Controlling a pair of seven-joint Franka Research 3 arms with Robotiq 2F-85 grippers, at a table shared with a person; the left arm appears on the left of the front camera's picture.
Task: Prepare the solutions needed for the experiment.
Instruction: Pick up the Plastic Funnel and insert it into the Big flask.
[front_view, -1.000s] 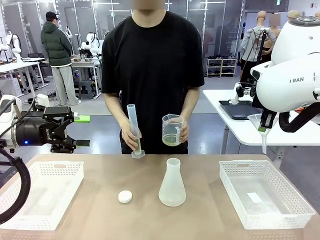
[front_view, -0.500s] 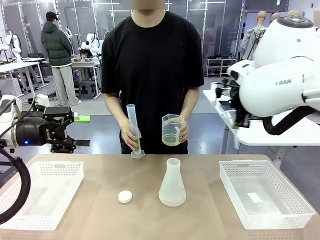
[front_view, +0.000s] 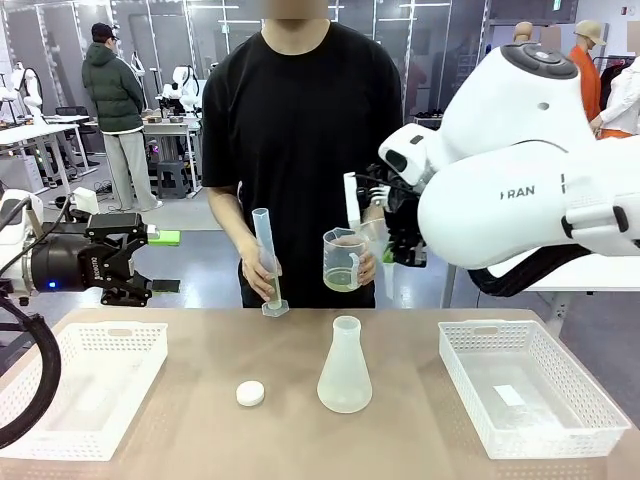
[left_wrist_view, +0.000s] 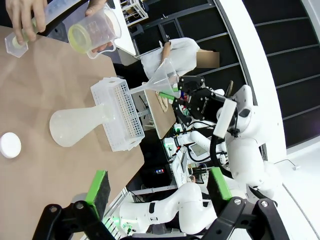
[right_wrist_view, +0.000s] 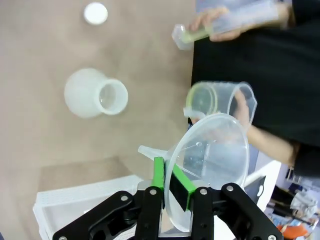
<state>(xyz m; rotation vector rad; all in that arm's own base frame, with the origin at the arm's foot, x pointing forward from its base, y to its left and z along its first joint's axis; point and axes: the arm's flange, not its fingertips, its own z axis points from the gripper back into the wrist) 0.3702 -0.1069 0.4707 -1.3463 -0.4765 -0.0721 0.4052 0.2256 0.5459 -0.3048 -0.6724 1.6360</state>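
The person at the far side holds a beaker (front_view: 344, 259) with pale yellow-green solution (front_view: 342, 281) in its bottom. Their other hand holds a tall graduated cylinder (front_view: 267, 260), foot off the table, tinted green low down (right_wrist_view: 192, 34). An empty conical flask (front_view: 345, 368) stands mid-table. My right gripper (right_wrist_view: 167, 182) is shut on the rim of a clear funnel (right_wrist_view: 210, 160). It hangs in the air beside the beaker (right_wrist_view: 215, 97), up and right of the flask (right_wrist_view: 97, 92). My left gripper (front_view: 150, 262) stays open and empty above the table's left edge.
A white round cap (front_view: 250, 393) lies left of the flask. White mesh baskets sit at the left (front_view: 85, 385) and right (front_view: 530, 385) ends of the table. Another person and other tables stand far behind.
My right arm has swung in from the far right toward the middle, carrying the funnel up beside the person's beaker. The left arm and the person's hands have stayed put.
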